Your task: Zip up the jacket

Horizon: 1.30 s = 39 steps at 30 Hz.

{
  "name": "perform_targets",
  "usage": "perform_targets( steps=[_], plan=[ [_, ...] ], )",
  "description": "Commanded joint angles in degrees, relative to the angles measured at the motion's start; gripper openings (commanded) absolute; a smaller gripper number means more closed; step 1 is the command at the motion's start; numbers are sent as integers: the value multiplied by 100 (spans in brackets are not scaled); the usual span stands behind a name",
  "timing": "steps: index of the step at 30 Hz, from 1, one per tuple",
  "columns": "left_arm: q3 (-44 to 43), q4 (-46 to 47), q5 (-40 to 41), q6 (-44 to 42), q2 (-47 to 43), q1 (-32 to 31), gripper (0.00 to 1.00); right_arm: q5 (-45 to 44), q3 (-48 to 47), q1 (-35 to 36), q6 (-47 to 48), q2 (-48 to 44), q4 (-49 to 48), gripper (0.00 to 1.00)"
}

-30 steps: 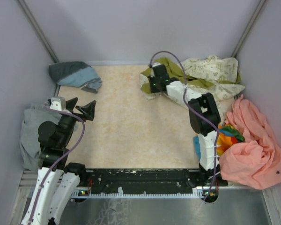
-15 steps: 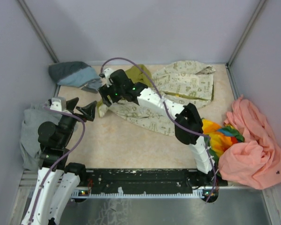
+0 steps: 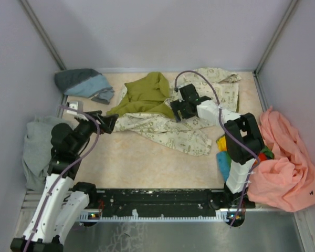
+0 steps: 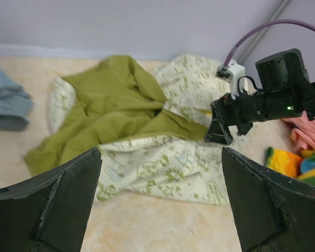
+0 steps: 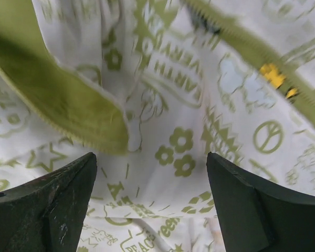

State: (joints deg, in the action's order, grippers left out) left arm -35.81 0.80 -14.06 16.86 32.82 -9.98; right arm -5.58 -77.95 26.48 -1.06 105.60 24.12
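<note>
The jacket (image 3: 173, 131) lies spread across the back middle of the table, cream with olive motifs, its olive lining and hood (image 3: 147, 92) turned up. My right gripper (image 3: 177, 111) hovers open just over the jacket's middle, nothing between its fingers. In the right wrist view the printed fabric (image 5: 189, 157) fills the frame, with an olive zipper strip (image 5: 252, 50) crossing the top right and a fold of lining (image 5: 58, 105) at the left. My left gripper (image 3: 104, 122) stands open beside the jacket's left edge; its wrist view shows the jacket (image 4: 163, 163) ahead and the right gripper (image 4: 223, 128) beyond.
A teal-and-blue garment (image 3: 84, 84) lies at the back left corner. A grey sweatshirt (image 3: 37, 147) sits by the left arm. A peach-pink garment (image 3: 283, 168) and a multicoloured cloth (image 3: 226, 155) are piled at the right. Walls close in three sides.
The right gripper dragged the jacket leftward from the back right, then opened, let it go and drew back right. The jacket now lies spread out. The left gripper has moved toward it.
</note>
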Motion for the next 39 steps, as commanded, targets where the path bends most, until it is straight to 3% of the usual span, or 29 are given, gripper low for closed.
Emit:
perform_targets(
  steps=[1,4,6,9,12,13,17,20,23,26,34,39],
  plan=[
    [-203,-236,-926,961,689,20,100,67,688,27,-107,-420,-407,85],
    [-203,-481,-1037,1248,1109,22,99,344,1051,22,-168,-447,-500,79],
    [-143,-637,-943,1414,1310,22,99,720,1242,63,-327,-489,-565,61],
    [10,-705,-734,1737,1542,22,99,1181,1503,590,-658,-609,-706,22],
    [32,-993,-341,1973,1756,22,99,1383,1525,1565,-1142,-617,-1004,2],
    [12,-1112,-189,2017,1801,20,99,1413,1497,1902,-1362,-587,-1202,0],
    [-68,-1546,409,2142,1827,22,100,1483,1176,3044,-2084,-437,-1992,0],
    [-99,-1786,678,2110,1724,22,100,1875,699,3291,-2043,-352,-2004,24],
    [-73,-1925,817,2025,1572,22,100,1820,293,3293,-1497,-511,-1402,48],
    [-19,-1939,849,1972,1517,22,100,1210,-33,3250,-737,-729,-462,58],
    [-218,-1864,883,1781,2304,13,98,-49,937,1921,-284,-1842,-58,67],
    [-651,-1877,1279,1729,3223,13,98,-69,1699,1125,-493,-1924,-215,68]
  ],
)
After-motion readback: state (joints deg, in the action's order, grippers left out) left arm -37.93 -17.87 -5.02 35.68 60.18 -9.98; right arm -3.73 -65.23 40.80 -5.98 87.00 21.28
